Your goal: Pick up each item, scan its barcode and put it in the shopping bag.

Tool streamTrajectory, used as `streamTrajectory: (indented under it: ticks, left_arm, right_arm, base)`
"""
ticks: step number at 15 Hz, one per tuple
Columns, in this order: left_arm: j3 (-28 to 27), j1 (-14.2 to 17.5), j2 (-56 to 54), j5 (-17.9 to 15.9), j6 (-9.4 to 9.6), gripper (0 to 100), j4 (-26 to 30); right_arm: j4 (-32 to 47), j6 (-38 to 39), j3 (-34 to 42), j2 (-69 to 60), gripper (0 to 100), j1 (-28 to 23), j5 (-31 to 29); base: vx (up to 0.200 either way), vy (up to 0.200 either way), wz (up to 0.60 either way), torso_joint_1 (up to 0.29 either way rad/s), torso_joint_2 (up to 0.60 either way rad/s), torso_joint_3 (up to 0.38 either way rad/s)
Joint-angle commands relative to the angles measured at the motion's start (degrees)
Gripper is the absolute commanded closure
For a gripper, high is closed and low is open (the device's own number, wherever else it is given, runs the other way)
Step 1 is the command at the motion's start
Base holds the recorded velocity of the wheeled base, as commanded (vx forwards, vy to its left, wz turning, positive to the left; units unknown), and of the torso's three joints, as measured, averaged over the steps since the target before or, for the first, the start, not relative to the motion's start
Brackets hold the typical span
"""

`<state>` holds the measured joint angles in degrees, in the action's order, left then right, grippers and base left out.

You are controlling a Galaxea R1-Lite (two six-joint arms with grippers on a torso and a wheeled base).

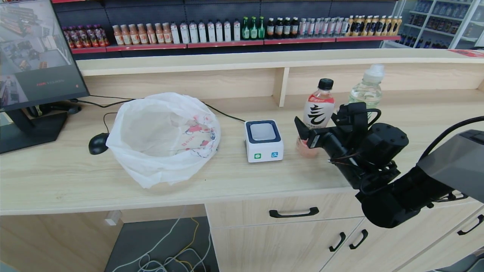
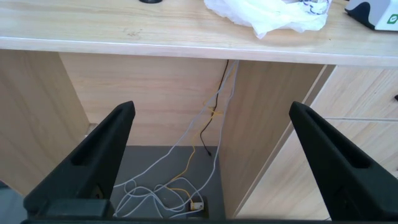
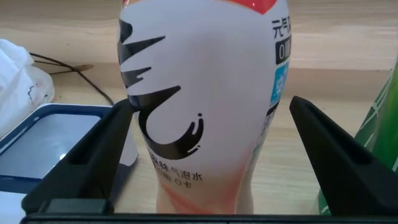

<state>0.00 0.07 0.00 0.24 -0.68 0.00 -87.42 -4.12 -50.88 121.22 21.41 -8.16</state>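
A drink bottle (image 1: 318,109) with a black cap, white label and pink liquid stands upright on the counter, right of the white barcode scanner (image 1: 263,140). My right gripper (image 1: 316,130) is open, one finger on each side of the bottle's lower half. In the right wrist view the bottle (image 3: 199,112) stands between the spread fingers of that gripper (image 3: 211,107), with the scanner (image 3: 50,143) beside it. The white shopping bag (image 1: 162,136) sits open left of the scanner. My left gripper (image 2: 211,112) hangs open below the counter edge (image 2: 155,31), holding nothing.
A clear bottle (image 1: 366,90) with a white cap stands just behind and right of the pink one, its green label (image 3: 382,124) close to my right finger. A black mouse (image 1: 98,143) and a monitor (image 1: 34,56) are at far left. Loose cables (image 2: 180,180) lie under the counter.
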Motion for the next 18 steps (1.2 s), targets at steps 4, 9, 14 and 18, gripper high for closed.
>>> streamTrajectory:
  ticks: [4, 9, 14, 18]
  left_arm:
    - [0.0, 0.0, 0.0, 0.0, -0.02, 0, 0.0]
    - [0.0, 0.0, 0.0, 0.0, -0.02, 0, 0.0]
    - [0.0, 0.0, 0.0, 0.0, -0.02, 0, 0.0]
    - [0.0, 0.0, 0.0, 0.0, -0.02, 0, 0.0]
  right_arm:
    - [0.1, 0.0, -3.3, 2.4, 0, -1.3, 0.2]
    - [0.1, 0.5, -4.0, 3.1, 0, -1.3, 0.2]
    - [0.0, 0.9, -4.1, 3.6, 0, -1.2, -0.1]
    - [0.0, 1.0, -4.7, 3.4, 100, -1.3, -0.1]
  base:
    - [0.000, 0.000, 0.00, 0.000, 0.00, 0.000]
    - [0.000, 0.000, 0.00, 0.000, 0.00, 0.000]
    - [0.000, 0.000, 0.00, 0.000, 0.00, 0.000]
    - [0.000, 0.000, 0.00, 0.000, 0.00, 0.000]
